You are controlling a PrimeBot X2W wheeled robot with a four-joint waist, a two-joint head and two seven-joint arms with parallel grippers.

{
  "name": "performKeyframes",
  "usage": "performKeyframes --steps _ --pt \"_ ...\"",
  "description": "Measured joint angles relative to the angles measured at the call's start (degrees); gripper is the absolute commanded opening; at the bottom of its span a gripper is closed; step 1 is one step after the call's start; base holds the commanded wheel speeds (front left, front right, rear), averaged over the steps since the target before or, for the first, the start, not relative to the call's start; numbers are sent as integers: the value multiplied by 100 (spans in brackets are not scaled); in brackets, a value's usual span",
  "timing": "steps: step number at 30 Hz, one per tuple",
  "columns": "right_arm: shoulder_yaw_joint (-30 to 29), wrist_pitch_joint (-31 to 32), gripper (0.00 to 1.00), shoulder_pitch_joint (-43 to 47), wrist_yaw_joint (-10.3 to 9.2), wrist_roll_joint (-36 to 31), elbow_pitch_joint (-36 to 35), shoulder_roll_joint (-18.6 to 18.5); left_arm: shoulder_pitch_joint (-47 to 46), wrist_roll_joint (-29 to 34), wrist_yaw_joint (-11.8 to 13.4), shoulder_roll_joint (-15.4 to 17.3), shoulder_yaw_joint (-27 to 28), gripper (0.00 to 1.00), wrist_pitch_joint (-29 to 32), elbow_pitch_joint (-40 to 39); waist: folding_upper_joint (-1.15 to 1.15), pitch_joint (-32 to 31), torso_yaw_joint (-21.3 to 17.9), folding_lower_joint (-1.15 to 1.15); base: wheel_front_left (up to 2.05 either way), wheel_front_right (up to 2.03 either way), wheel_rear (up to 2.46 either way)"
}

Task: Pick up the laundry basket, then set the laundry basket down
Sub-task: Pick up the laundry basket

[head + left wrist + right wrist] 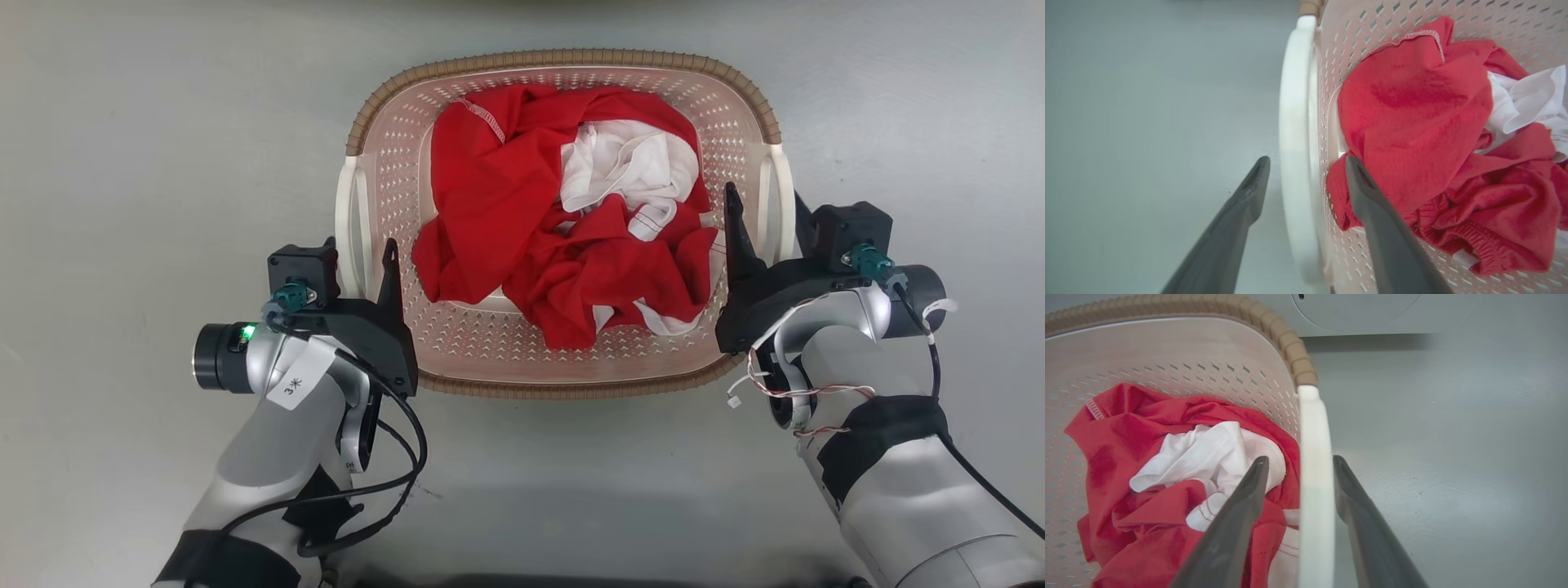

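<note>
Pincers both released. Your left pincer (362, 245) straddles the left white handle (344, 212) with a gap on each side. Your right pincer (763, 192) straddles the right handle (785, 196), outer finger touching it. You've got the laundry basket (563, 57) on the grey floor (122, 163) between both arms, red and white clothes (490, 188) heaped inside.

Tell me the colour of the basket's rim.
The rim is brown, with a ribbed, woven look. The head view shows it best.
</note>
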Motion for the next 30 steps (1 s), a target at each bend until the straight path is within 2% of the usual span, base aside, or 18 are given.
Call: performKeyframes --steps 1,2,3,4,5,17,30 --pt "30 1 69 -9 -22 34 16 0 -11 -21 0 1 -47 49 40 5 0 2 1 0 0 0 0" --pt "64 2 49 -12 -23 69 42 0 -24 -46 0 0 -83 39 46 11 0 3 1 0 0 0 0" --pt "97 10 41 -19 -24 123 81 0 -43 -73 0 -1 -116 29 48 12 0 4 1 0 0 0 0" --pt "133 26 27 -36 -33 187 124 0 -68 -94 -1 -1 -159 10 71 11 0 4 0 0 0 0 0" --pt "151 59 0 -59 -67 224 154 -2 -83 -110 5 2 -199 0 88 12 0 4 -1 0 0 0 0" --pt "449 116 0 -85 -132 680 401 -40 -88 -368 -43 37 -528 0 96 156 0 -137 -11 0 0 0 0" --pt "835 127 0 20 -181 1106 580 -42 -48 -645 -48 36 -789 0 96 389 0 -619 -43 0 0 0 0"
